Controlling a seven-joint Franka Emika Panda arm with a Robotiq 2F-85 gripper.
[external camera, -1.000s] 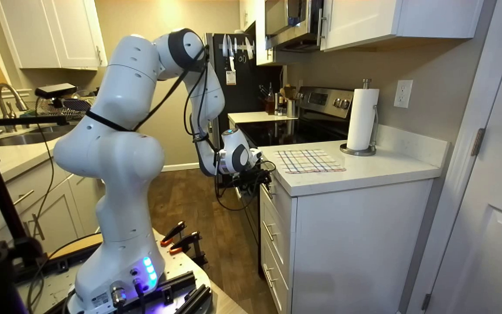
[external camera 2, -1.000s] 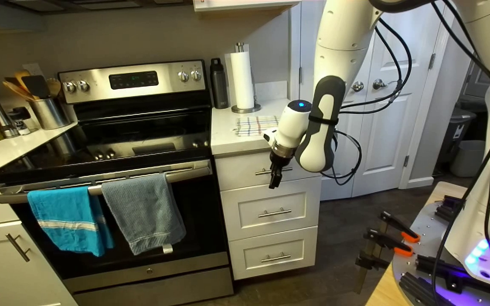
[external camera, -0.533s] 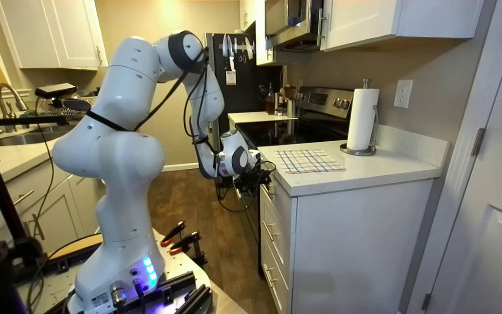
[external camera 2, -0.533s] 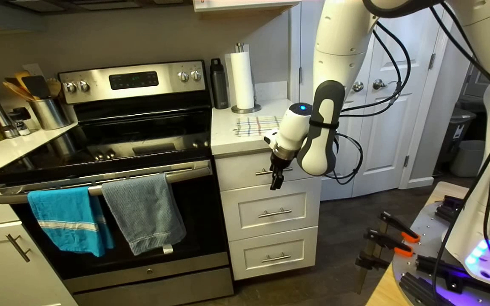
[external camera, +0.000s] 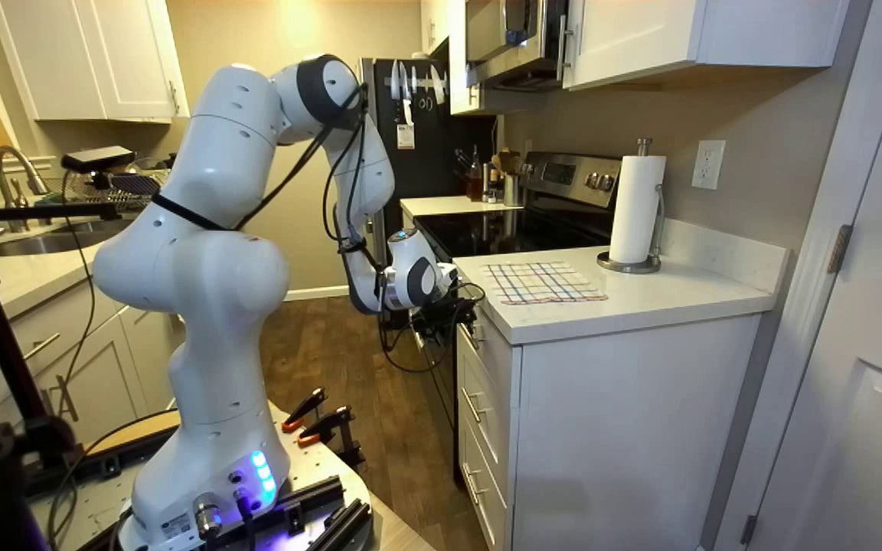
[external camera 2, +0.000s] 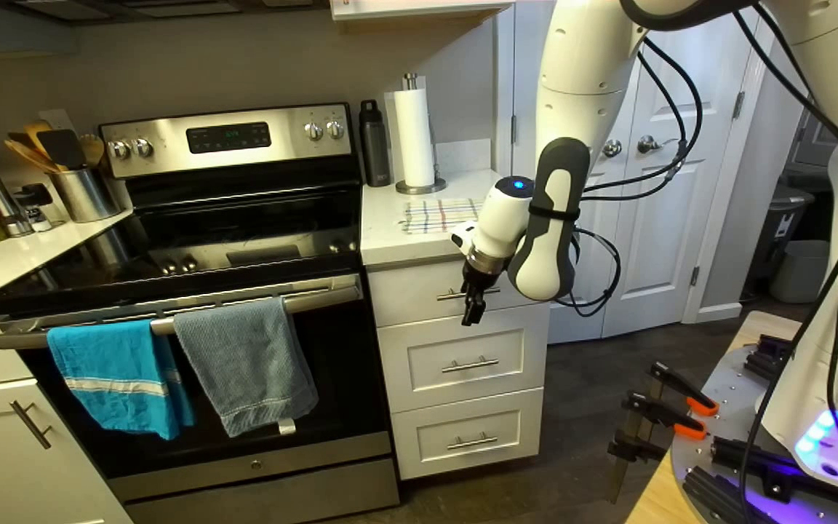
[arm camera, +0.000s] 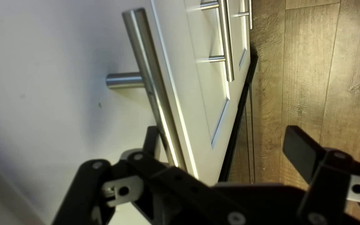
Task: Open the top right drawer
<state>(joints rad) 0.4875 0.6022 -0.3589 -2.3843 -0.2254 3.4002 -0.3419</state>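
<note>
The top drawer (external camera 2: 415, 295) is directly below the surface (external camera: 701, 287), first in a stack of three, just beside the stove (external camera 2: 208, 247). It is closed: in an exterior view I see its flat white front in line with the middle drawer (external camera 2: 465, 349) and the bottom drawer (external camera 2: 466, 429). Its handle (arm camera: 150, 72), a metal bar, runs at a slant through the wrist view; I see one post (arm camera: 125, 80) joining it to the front.

My jaws are spread wide and grip nothing. They point mostly downward, in front of the top drawer. In the wrist view the handle lies between the two fingers (arm camera: 302, 153). One finger is just beside the handle, on the drawer-front side; I cannot tell whether they touch. The opposite finger is well apart from the handle and shows against the wood floor (arm camera: 311, 78).

The arm (external camera: 207, 268) arches over from a base (external camera: 181, 482) with blue lights (external camera: 263, 472). On the surface, a checked cloth (external camera: 544, 283) lies flat and a paper towel roll (external camera: 638, 210) stands upright behind it. In an exterior view I see a dark bottle (external camera 2: 374, 145) upright just beside the roll. A blue towel (external camera 2: 113, 349) and a gray towel (external camera 2: 244, 356) hang side by side over the oven bar (external camera 2: 163, 326), on the stove's front.
</note>
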